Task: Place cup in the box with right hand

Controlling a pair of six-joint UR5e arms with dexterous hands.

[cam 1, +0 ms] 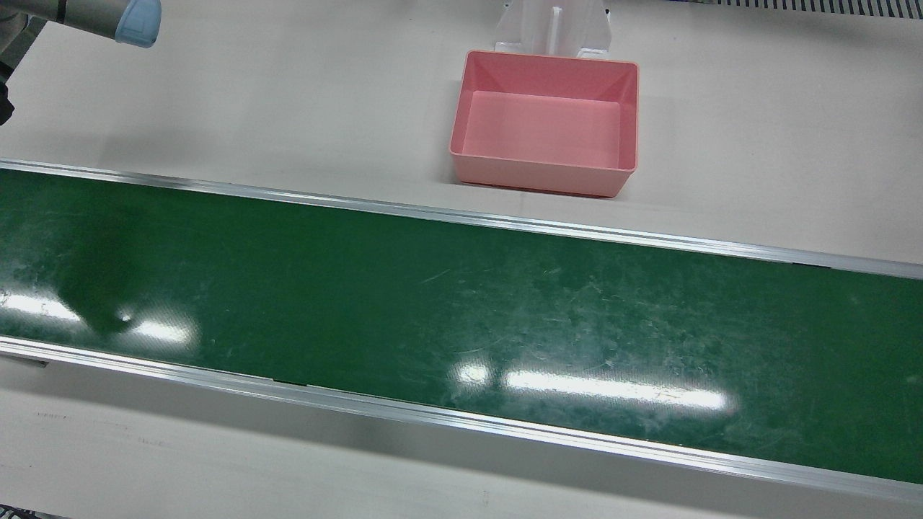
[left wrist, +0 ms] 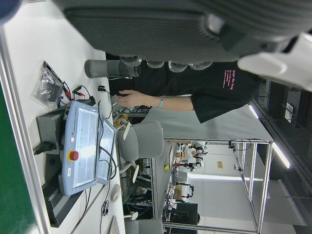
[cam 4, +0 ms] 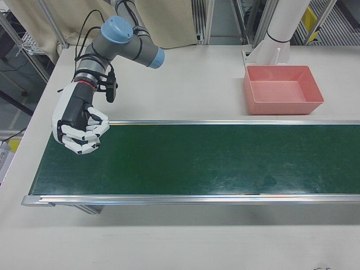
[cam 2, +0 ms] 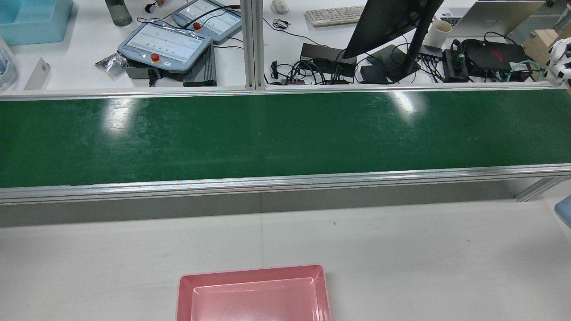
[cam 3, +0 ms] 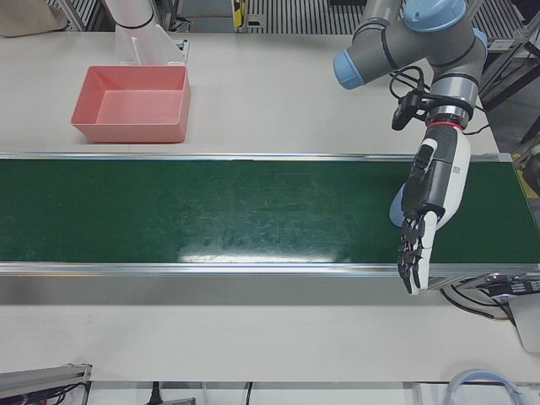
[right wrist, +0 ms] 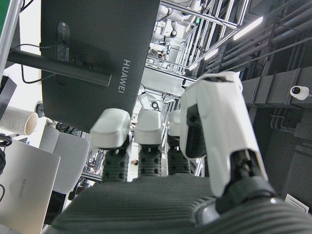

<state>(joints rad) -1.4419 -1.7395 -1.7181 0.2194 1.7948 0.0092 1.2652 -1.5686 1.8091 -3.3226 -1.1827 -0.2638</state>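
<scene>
The pink box stands empty on the white table, on the robot's side of the green conveyor belt; it also shows in the rear view, left-front view and right-front view. No cup shows on the belt or table in any view. My right hand hangs over the belt's end, far from the box, its fingers curled in on nothing. My left hand hangs over the belt's opposite end with its fingers straight and pointing out nearly level, empty.
Beyond the belt is an operators' desk with teach pendants, a monitor, cables and a white paper cup. A white pedestal stands right behind the box. The right arm's blue joint cap shows at the front view's corner.
</scene>
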